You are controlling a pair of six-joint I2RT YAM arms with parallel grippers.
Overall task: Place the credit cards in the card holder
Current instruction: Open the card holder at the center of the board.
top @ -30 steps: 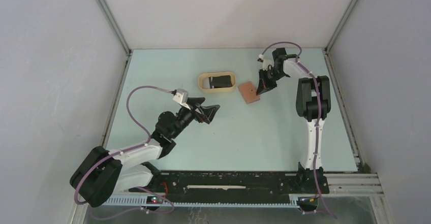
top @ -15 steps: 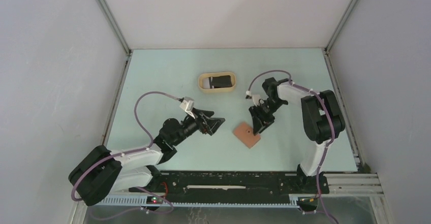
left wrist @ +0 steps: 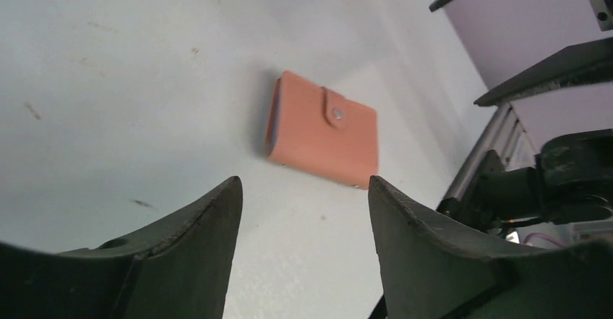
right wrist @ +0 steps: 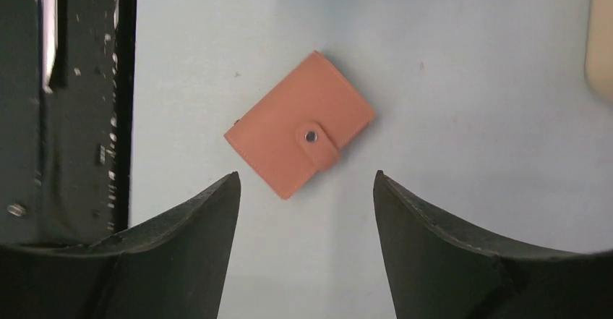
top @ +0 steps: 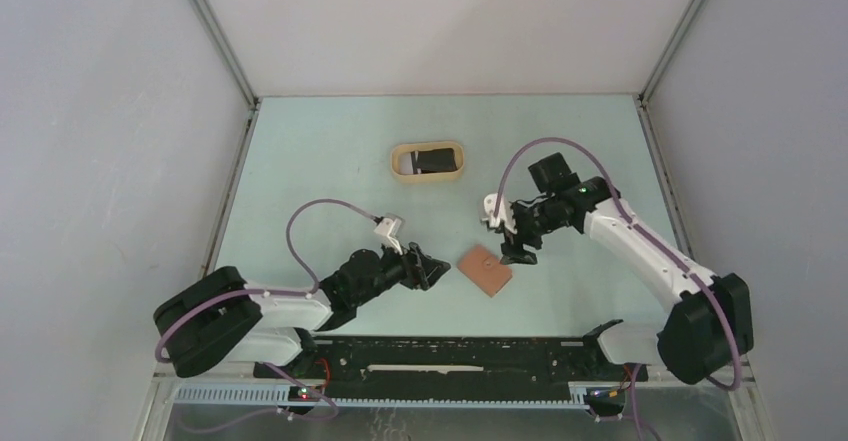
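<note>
Lying flat on table (top: pixel 330 161), folded shut, snap tab up: card holder (top: pixel 485 269), between two claws. Left gripper (top: pixel 435 266) near holder's left side, low over table, jaws spread, nothing held; holder sits ahead of its fingertips, apart from them. Right gripper (top: pixel 518 253) by holder's far-right corner, pointing down, jaws spread wide, empty; holder lies just beyond gap, clear of both fingers. Credit cards (top: pixel 432 162), dark, inside tan oval tray (top: pixel 428 179), well beyond both claws toward table's far side.

Pale table (top: pixel 330 161) w/ card holder (top: pixel 486 269) & tan tray (top: pixel 427 145)
</note>
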